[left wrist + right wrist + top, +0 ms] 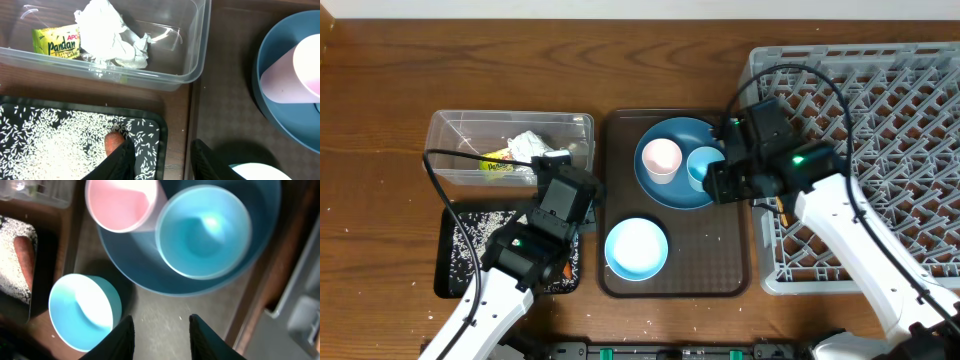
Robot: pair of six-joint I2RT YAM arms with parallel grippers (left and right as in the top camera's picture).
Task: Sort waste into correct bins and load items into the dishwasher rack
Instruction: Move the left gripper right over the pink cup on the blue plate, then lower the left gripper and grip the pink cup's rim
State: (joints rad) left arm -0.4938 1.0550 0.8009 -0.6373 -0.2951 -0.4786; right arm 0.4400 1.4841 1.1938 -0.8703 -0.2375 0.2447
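Note:
The clear tub [510,145] holds crumpled white tissue [112,35] and a yellow-green snack wrapper [56,44]. Below it, the black tray [455,260] carries white rice [45,140] and a small orange carrot [113,142]. My left gripper [162,142] hovers open astride that tray's right rim, its left finger beside the carrot and nothing between the jaws. On the dark-blue plate [672,190] stand a white-pink cup [660,158] and a light-blue cup [703,165]. The light-blue bowl [636,248] sits nearer. My right gripper [161,317] is open above the brown tray, empty. The grey dishwasher rack [880,110] lies right.
The brown serving tray [715,260] lies between the bins and the rack, and carries the plate and the bowl. Its raised rim runs close beside the black tray's rim. Bare wooden table [380,80] shows at the far left and along the back.

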